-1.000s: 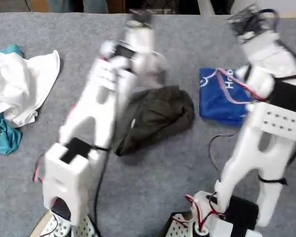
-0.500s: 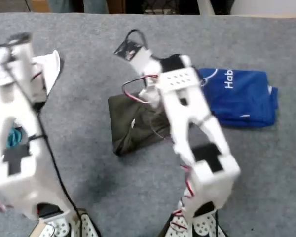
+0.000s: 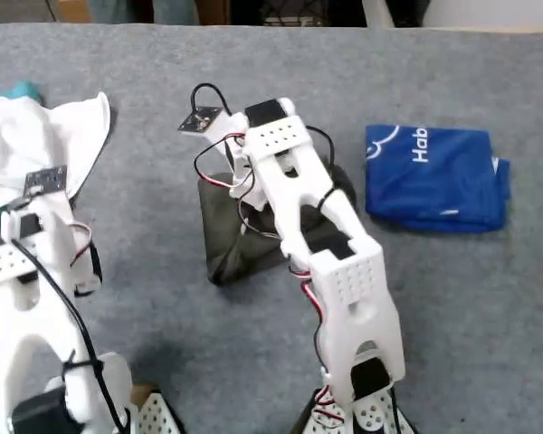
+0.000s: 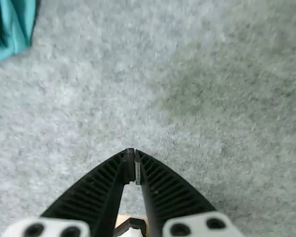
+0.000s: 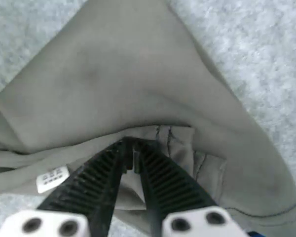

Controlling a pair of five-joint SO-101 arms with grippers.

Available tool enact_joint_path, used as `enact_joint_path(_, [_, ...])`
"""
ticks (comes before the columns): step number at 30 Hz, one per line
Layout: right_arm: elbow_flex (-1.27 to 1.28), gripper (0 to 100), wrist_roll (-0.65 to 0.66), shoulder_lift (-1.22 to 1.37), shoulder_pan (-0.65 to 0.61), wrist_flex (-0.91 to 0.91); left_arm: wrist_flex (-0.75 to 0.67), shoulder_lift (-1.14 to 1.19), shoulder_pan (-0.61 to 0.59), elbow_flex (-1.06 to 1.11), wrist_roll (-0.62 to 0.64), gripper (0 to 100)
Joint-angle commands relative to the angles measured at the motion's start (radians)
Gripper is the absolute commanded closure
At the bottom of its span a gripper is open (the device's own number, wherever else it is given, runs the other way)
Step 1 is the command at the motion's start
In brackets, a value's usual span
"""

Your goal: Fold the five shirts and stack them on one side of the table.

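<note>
Olive shirt (image 3: 219,246) under right end effector (image 5: 133,151); blue shirt (image 3: 434,181) folded nearby.

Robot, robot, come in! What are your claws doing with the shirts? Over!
Left gripper shut over the table. Right gripper shut, tips at a fold of the dark shirt. Blue shirt folded, white shirt and teal shirt heaped. Nothing in the way.

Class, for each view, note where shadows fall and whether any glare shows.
High view: a soft shadow lies on the table along the near edge of the dark shirt; no glare. Left wrist view: a faint darker patch on the table beyond the left hand. Right wrist view: shading sits in that shirt's folds beside the right hand.
</note>
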Motion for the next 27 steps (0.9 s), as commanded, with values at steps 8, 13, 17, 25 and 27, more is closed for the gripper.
enact_joint_path(8, [-0.015,98.5,0.009,-0.012,0.083,0.155,-0.002,-0.044,-0.005,0.018,-0.011,97])
enact_joint_path(13, [0.211,98.5,0.02,-0.168,0.176,0.152,-0.018,-0.052,-0.001,-0.008,-0.011,97])
enact_joint_path(17, [0.44,98.5,0.112,-0.427,0.235,0.129,-0.018,-0.044,0.002,-0.008,-0.011,97])
enact_joint_path(25, [0.438,98.3,0.138,-0.628,0.13,-0.078,-0.018,-0.044,0.004,-0.008,-0.009,97])
enact_joint_path(27, [0.398,98.3,0.098,-0.555,0.074,-0.152,-0.018,-0.044,0.004,-0.008,-0.009,97])
